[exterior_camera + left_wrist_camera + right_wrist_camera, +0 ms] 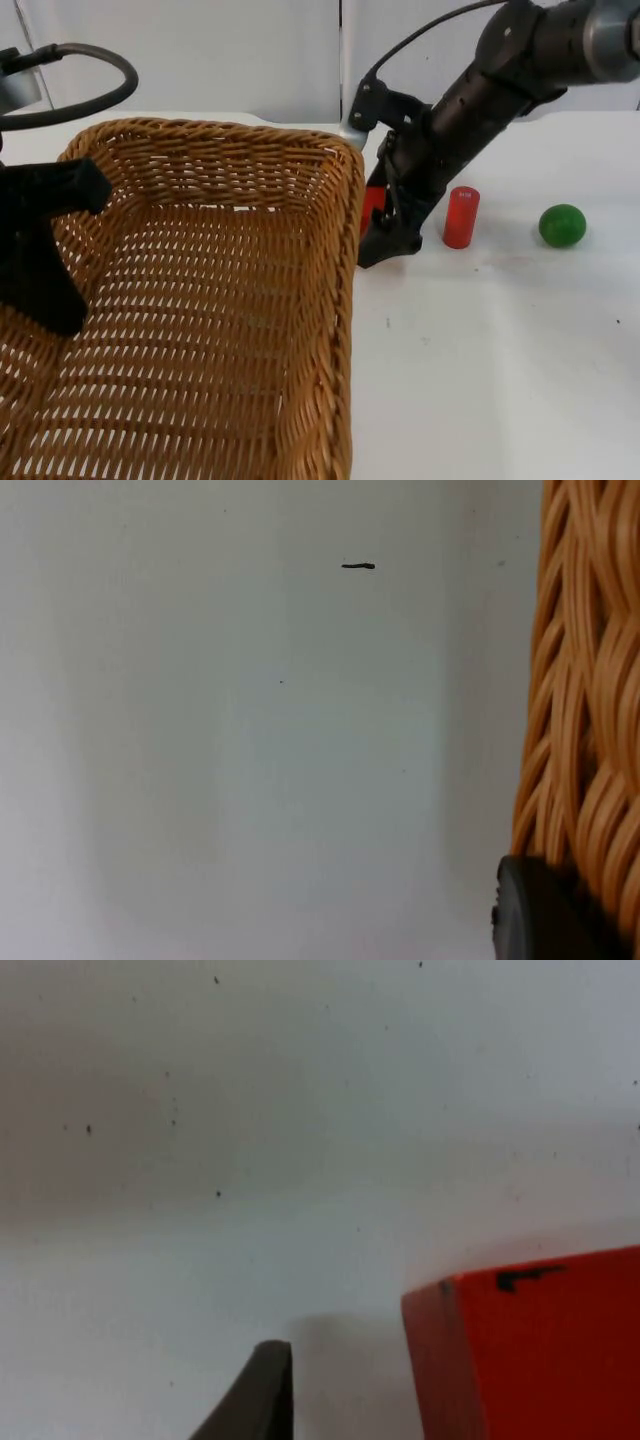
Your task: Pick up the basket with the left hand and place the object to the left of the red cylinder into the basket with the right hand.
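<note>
The right arm slants down from the far right toward the middle of the worktop (pixel 500 350), and its right gripper (pixel 385 245) is down at the surface just beside the basket's right wall. A red block (pixel 372 208) sits at the jaws, partly hidden behind the fingers; in the right wrist view its flat face and one sharp edge (pixel 530 1350) lie just beside a dark fingertip (pixel 262 1390), apart from it, so the jaws look released, though whether they touch the block cannot be told. Which way the block's long axis runs cannot be made out. The red cylinder (pixel 461 216) stands upright just beyond the jaws' outer side, with a green ball (pixel 562 225) farther out. The left gripper (pixel 45 250) is clenched on the wicker basket (pixel 220 330) at its left rim; the basket's long axis runs away from the camera, opening upward
</note>
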Robot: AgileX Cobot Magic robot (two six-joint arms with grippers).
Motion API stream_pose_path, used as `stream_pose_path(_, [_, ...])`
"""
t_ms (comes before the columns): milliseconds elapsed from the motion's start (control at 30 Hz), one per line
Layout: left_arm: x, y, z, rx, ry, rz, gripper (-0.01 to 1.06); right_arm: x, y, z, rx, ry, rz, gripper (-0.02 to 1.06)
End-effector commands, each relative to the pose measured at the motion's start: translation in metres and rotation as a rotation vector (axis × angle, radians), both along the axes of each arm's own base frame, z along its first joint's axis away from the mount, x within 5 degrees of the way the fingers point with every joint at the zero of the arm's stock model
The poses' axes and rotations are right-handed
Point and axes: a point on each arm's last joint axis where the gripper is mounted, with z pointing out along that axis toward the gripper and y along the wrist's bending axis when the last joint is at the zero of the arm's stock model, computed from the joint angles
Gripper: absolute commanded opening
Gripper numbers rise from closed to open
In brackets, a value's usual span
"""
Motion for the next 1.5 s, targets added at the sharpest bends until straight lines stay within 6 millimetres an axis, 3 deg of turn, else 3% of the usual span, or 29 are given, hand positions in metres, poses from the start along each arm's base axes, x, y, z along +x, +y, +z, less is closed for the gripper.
stream_pose_path(0, [0.000, -0.003, 0.005, -0.031, -0.010, 0.019, 0.00, 0.002, 0.004, 0.001, 0.013, -0.022, -0.006, 1.02])
stream_pose_path(300, [0.000, -0.003, 0.005, -0.035, -0.010, 0.022, 0.00, 0.003, 0.005, 0.002, 0.028, -0.042, -0.012, 0.91])
stream_pose_path(467, [0.000, -0.003, 0.005, -0.039, -0.009, 0.024, 0.00, 0.001, 0.005, 0.001, 0.024, -0.024, 0.001, 0.78])
stream_pose_path(567, [0.000, -0.003, 0.005, -0.039, -0.009, 0.024, 0.00, 0.001, 0.005, 0.001, 0.024, -0.021, 0.003, 0.61])
stream_pose_path(600, [0.000, -0.003, 0.005, -0.039, -0.009, 0.024, 0.00, 0.001, 0.005, 0.001, 0.024, -0.021, 0.003, 0.61])
stream_pose_path(733, [0.000, -0.003, 0.005, -0.039, -0.009, 0.024, 0.00, 0.001, 0.004, 0.001, 0.019, -0.024, 0.000, 0.32])
stream_pose_path(767, [0.000, -0.003, 0.005, -0.039, -0.009, 0.024, 0.00, 0.001, 0.004, 0.001, 0.019, -0.024, 0.000, 0.32])
stream_pose_path(867, [0.000, -0.003, 0.005, -0.038, -0.011, 0.024, 0.00, 0.000, 0.004, 0.007, 0.022, -0.021, 0.008, 0.04])
stream_pose_path(1000, [0.000, -0.003, 0.005, -0.038, -0.011, 0.024, 0.00, -0.003, 0.004, 0.025, 0.033, -0.014, 0.020, 0.00])
stream_pose_path(1067, [0.000, -0.003, 0.005, -0.038, -0.011, 0.024, 0.00, -0.004, 0.002, 0.049, 0.023, -0.039, 0.005, 0.00])
stream_pose_path(1133, [0.000, -0.003, 0.005, -0.038, -0.011, 0.024, 0.00, -0.004, 0.000, 0.057, 0.012, -0.047, -0.013, 0.00])
stream_pose_path(1300, [0.002, -0.003, 0.005, -0.034, -0.028, 0.027, 0.00, -0.011, -0.012, 0.107, -0.053, -0.091, -0.063, 0.00])
stream_pose_path(1333, [0.002, -0.003, 0.005, -0.034, -0.028, 0.027, 0.00, -0.011, -0.012, 0.107, -0.053, -0.091, -0.063, 0.00])
stream_pose_path(1467, [0.004, -0.003, 0.006, -0.032, -0.056, 0.039, 0.00, -0.021, -0.018, 0.144, -0.047, -0.102, -0.088, 0.00])
